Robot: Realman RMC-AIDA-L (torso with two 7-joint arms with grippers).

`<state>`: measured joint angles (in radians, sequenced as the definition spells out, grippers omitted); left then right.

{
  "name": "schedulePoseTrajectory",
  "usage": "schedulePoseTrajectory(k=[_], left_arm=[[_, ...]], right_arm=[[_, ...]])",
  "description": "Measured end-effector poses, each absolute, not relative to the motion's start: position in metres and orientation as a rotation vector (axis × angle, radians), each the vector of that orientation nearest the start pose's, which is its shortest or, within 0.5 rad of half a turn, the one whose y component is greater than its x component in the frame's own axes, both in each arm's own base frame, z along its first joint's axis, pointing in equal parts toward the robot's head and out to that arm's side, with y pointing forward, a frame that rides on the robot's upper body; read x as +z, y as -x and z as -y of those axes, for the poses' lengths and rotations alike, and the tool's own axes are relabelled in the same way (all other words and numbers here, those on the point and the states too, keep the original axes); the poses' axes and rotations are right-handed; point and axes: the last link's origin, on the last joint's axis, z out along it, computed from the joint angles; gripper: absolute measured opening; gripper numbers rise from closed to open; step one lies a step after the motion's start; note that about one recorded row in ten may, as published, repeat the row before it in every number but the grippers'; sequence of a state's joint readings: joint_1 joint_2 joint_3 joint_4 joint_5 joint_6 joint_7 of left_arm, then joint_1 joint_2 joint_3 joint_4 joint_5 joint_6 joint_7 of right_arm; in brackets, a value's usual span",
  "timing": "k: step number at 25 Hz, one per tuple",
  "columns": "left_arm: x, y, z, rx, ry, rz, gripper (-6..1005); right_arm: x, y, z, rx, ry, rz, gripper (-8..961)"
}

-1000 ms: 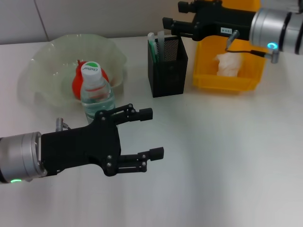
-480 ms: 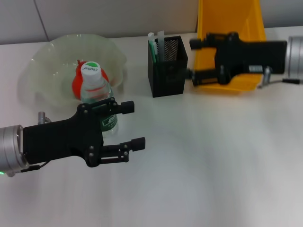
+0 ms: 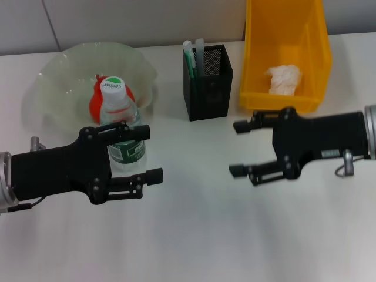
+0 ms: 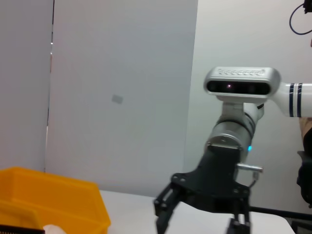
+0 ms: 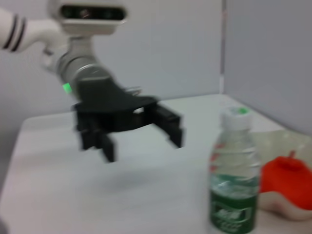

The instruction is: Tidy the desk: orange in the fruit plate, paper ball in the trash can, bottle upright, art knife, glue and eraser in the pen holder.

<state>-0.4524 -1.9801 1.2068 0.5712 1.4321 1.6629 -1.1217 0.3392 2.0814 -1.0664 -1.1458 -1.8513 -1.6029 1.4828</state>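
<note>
Pale green translucent fruit plate, wavy ruffled rim, far left of pen holder; matte red-orange orange inside it. Bright yellow rectangular trash can just right of pen holder, crumpled white paper ball inside. Square black mesh pen holder, taller than wide. Clear plastic bottle upright, green label, near side of plate. Left gripper fingers spread wide, empty, beside bottle. Right gripper spread wide, empty, in front of pen holder.
</note>
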Motion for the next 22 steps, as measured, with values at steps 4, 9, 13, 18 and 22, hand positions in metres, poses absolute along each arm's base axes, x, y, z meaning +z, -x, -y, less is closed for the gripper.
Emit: schedulePoseTrajectory(k=[4, 9, 13, 18, 22], left_arm=[[-0.005, 0.238, -0.297, -1.003, 2.859, 0.236, 810], [-0.008, 0.239, -0.296, -0.974, 2.886, 0.243, 810], [-0.008, 0.239, -0.296, -0.972, 2.888, 0.243, 810], [-0.008, 0.241, -0.295, -0.959, 2.892, 0.241, 810], [-0.008, 0.242, -0.294, -0.953, 2.891, 0.242, 810]], right_arm=[[0.015, -0.218, -0.293, 0.493, 2.916, -0.160, 828], [0.011, -0.217, -0.287, 0.478, 2.934, -0.139, 829], [0.011, -0.217, -0.286, 0.479, 2.935, -0.137, 827], [0.013, -0.217, -0.284, 0.480, 2.937, -0.130, 825], [0.018, -0.216, -0.283, 0.472, 2.922, -0.108, 825]])
